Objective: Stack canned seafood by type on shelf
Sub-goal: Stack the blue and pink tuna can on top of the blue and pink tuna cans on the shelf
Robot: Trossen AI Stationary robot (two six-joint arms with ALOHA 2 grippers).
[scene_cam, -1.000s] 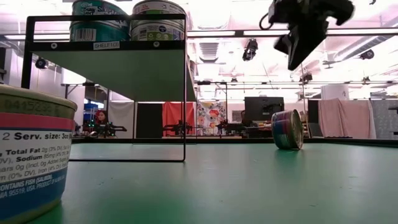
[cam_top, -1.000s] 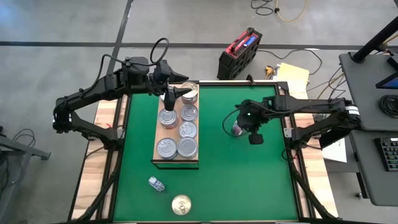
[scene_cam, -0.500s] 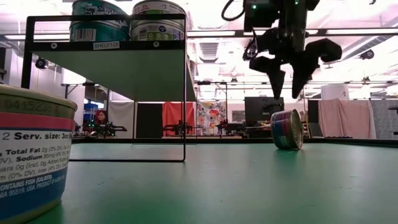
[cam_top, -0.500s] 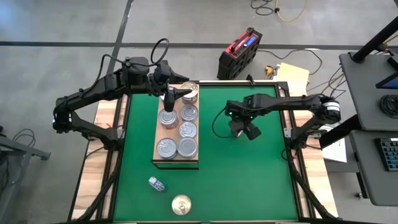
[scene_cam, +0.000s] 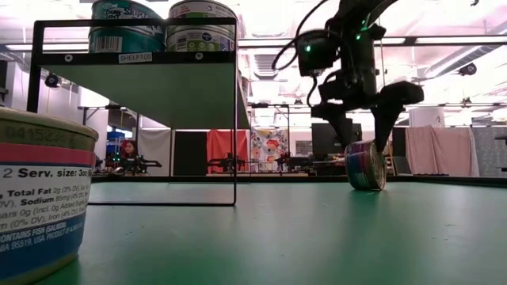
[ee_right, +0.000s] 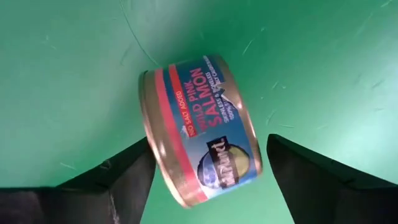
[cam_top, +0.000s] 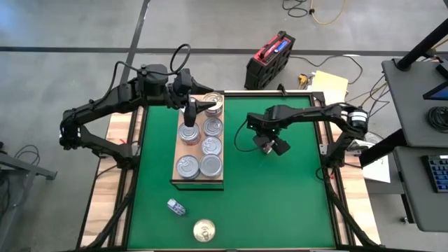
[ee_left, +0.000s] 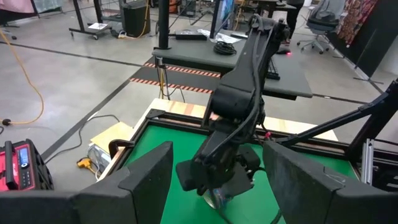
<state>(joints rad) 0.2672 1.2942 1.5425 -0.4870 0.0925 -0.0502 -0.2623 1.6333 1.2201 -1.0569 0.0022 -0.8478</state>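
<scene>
A pink-salmon can (ee_right: 199, 127) stands on its rim on the green mat (cam_top: 280, 203), right of the shelf (cam_top: 199, 184); in the low view this can (scene_cam: 366, 165) is upright on its edge. My right gripper (ee_right: 208, 171) points down over it, open, one finger on either side of the can without touching it (scene_cam: 364, 145). Several silver-lidded cans (cam_top: 199, 165) sit on the shelf. My left gripper (cam_top: 198, 106) hovers open over the shelf's far end with nothing between its fingers (ee_left: 214, 180).
A gold-lidded can (cam_top: 204, 229) sits flat near the table's near edge, and it fills the low view's left (scene_cam: 40, 198). A small can (cam_top: 176, 206) lies beside it. The shelf's black frame (scene_cam: 235, 111) stands above the mat. A red case (cam_top: 269, 59) lies on the floor beyond the table.
My right gripper has come down toward the standing can and slightly toward the shelf, rolling about its wrist. Its fingers have opened from shut and now stand on either side of the can. The can has stayed where it was.
</scene>
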